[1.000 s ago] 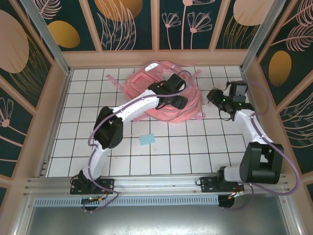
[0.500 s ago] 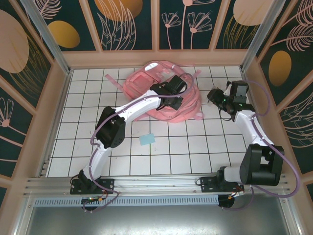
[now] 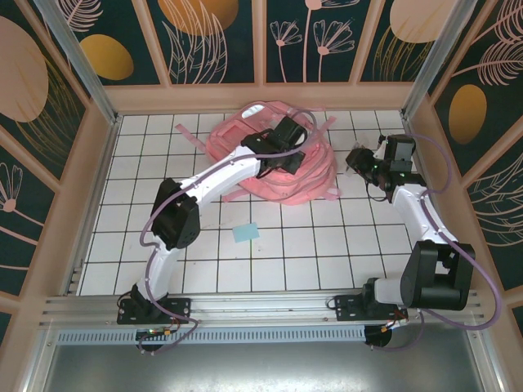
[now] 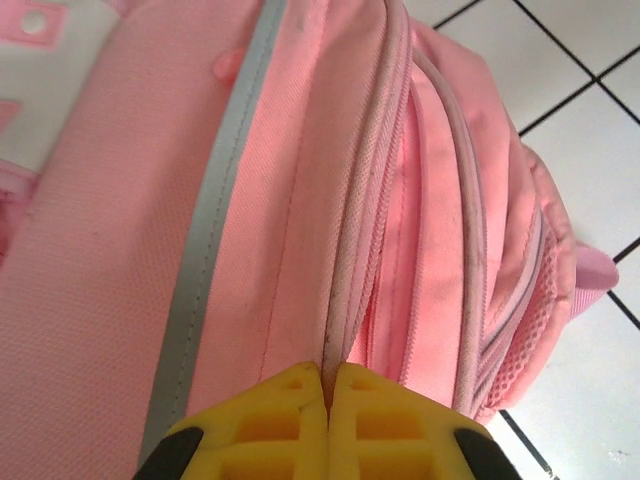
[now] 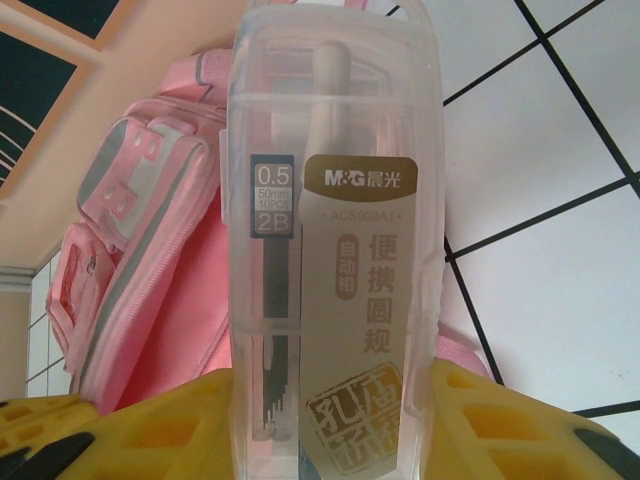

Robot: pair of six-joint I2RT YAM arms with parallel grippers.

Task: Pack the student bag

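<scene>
The student bag (image 3: 233,139), big and pink with grey stripes, lies on the white tiles at the back centre. My left gripper (image 3: 286,160) reaches over its right half. In the left wrist view its yellow fingers (image 4: 290,410) are shut, pinching a piped seam (image 4: 345,290) beside the zipper of the bag (image 4: 110,260). To the right of the bag my right gripper (image 3: 359,160) holds a clear plastic case (image 5: 335,230) with a printed label and dark leads inside. The case stands upright between the jaws of that gripper (image 5: 335,395), and the bag (image 5: 140,270) lies behind it on the left.
A small light-blue flat piece (image 3: 245,233) lies on the tiles in front of the bag. Pink straps (image 3: 189,133) trail off the bag to the left. Wooden walls (image 3: 90,188) close in the tiled floor on three sides.
My left gripper has shut on the bag's seam and its wrist has shifted a little toward the back. The right arm, holding the case, has barely moved.
</scene>
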